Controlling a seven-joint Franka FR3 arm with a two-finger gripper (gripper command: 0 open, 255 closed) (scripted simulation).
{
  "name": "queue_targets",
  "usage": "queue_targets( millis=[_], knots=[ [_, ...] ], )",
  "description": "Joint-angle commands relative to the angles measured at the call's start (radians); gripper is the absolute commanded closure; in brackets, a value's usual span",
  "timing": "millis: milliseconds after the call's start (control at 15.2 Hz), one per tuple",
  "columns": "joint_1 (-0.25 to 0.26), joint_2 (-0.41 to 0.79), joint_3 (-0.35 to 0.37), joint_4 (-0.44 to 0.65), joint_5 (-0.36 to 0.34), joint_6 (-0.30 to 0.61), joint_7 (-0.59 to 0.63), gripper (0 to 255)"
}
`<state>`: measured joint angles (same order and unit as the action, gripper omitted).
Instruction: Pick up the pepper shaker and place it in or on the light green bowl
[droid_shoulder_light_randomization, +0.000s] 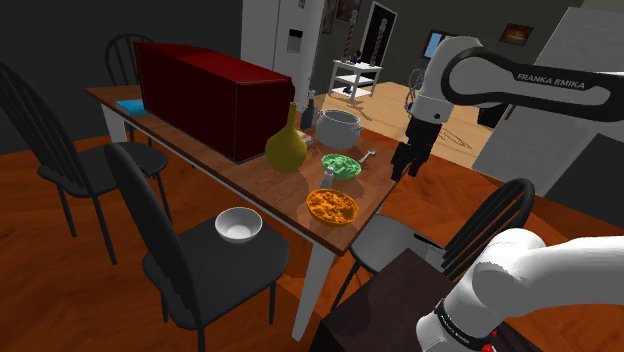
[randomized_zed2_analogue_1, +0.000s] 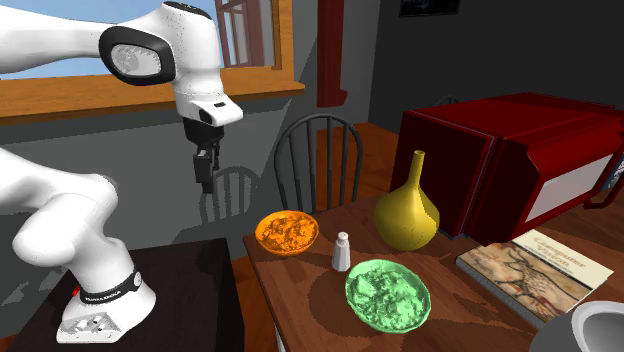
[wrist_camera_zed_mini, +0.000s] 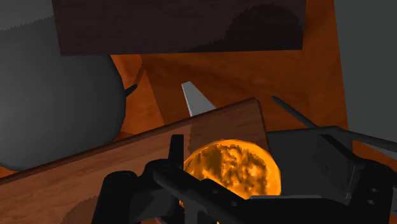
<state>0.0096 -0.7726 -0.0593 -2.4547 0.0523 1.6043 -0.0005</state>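
A white Franka arm hangs its black gripper (droid_shoulder_light_randomization: 405, 170) in the air off the table's near end, right of centre in the shoulder view, with the fingers parted and nothing between them. It stands well apart from the pepper shaker (droid_shoulder_light_randomization: 327, 179), a small pale grey piece standing upright on the wooden table (droid_shoulder_light_randomization: 205, 150) at the middle of that frame.

The shaker sits between two bowls. The light green bowl (droid_shoulder_light_randomization: 341, 165) lies just beside it, slightly higher in the frame, and an orange bowl (droid_shoulder_light_randomization: 332, 206) lies just below it near the table's corner. In the second exterior view the shaker stands at lower centre, with the green bowl to its lower right and the orange bowl to its upper left.

An olive-yellow vase (droid_shoulder_light_randomization: 286, 146) stands left of the green bowl in the shoulder view. A grey pot (droid_shoulder_light_randomization: 339, 128) sits above the bowl, and a dark red box (droid_shoulder_light_randomization: 205, 92) fills the table's upper left. A white bowl (droid_shoulder_light_randomization: 239, 224) rests on the seat of a black chair (droid_shoulder_light_randomization: 205, 268) at lower left. In the second exterior view, a book (randomized_zed2_analogue_1: 535, 270) lies at the lower right. In the wrist view, the orange bowl appears at the table's corner between the black fingers.
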Motion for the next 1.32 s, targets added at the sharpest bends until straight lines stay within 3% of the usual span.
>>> queue_targets(
  millis=[0,660,1254],
  knots=[
    [0.0,0.0,0.0,0.0,0.0,0.0,0.0,0],
    [-0.009,0.393,-0.002,0.145,-0.03,0.244,0.006,0],
    [-0.019,0.75,-0.01,0.385,-0.055,0.359,0.019,0]
  ],
)
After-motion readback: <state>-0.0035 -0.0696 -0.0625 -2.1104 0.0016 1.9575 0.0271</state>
